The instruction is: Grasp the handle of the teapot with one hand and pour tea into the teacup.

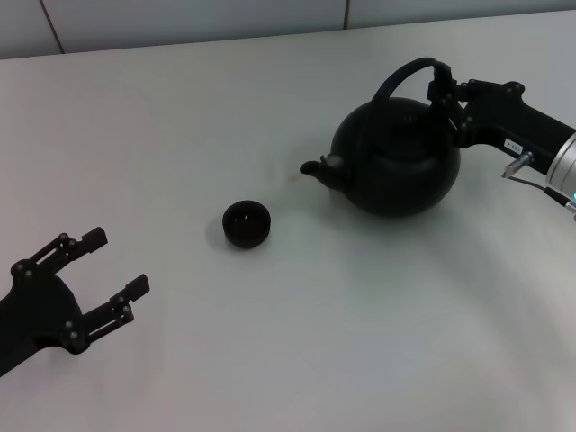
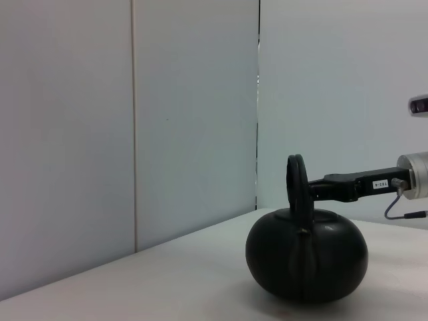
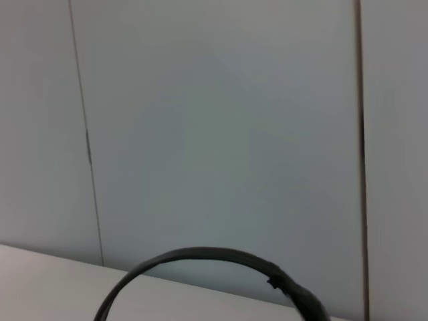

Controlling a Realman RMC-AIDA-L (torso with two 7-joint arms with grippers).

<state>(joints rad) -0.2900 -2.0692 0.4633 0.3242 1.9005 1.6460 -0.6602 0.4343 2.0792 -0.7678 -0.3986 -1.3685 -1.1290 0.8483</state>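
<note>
head view | right gripper (image 1: 443, 90) at handle (image 1: 400, 76) | teapot (image 1: 396, 155) below

Teapot (image 1: 396, 162) on the desk (image 1: 270, 360), right and farther back. Teacup (image 1: 247, 223) left of its spout, nearer, apart.

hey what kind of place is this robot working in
Probably a lab or test bench, not a kitchen: a bare white table, plain pale wall panels behind it, and only a round matte-black teapot and a tiny black handleless teacup set out.
</note>
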